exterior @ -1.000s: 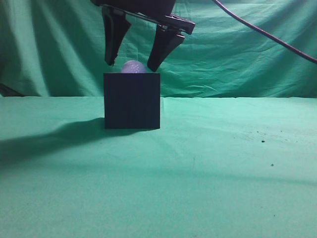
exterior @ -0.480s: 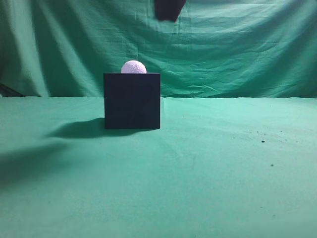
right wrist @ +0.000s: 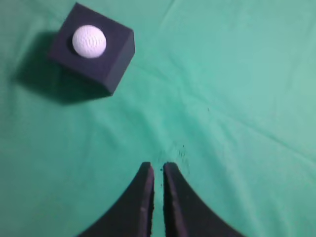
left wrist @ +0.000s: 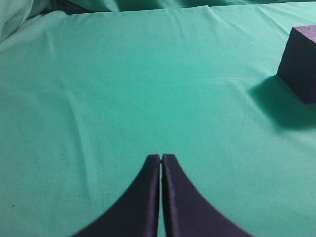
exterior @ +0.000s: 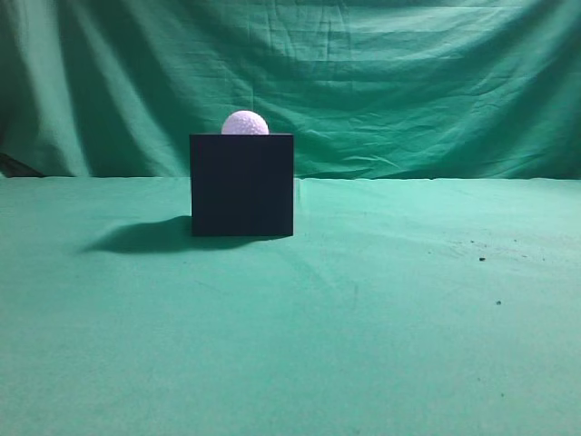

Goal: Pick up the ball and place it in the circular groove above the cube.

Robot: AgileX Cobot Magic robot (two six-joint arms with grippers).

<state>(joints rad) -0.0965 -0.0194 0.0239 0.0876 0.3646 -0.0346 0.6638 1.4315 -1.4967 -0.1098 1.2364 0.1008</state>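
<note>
The white dimpled ball (exterior: 245, 123) sits on top of the dark cube (exterior: 241, 184), in the middle of its top face. In the right wrist view the ball (right wrist: 89, 41) rests on the cube (right wrist: 106, 61) at the upper left, far from my right gripper (right wrist: 158, 167), which is shut with a thin gap and holds nothing. My left gripper (left wrist: 161, 158) is shut and empty over bare cloth. The cube's corner (left wrist: 299, 64) shows at the right edge of the left wrist view. Neither gripper shows in the exterior view.
Green cloth (exterior: 381, 309) covers the table and hangs as a backdrop (exterior: 408, 82). Small dark specks (exterior: 481, 259) lie on the cloth to the right; they also show ahead of the right gripper (right wrist: 180, 150).
The gripper that stood open around the ball on the cube has risen and left the exterior view. The ball stays on the cube.
</note>
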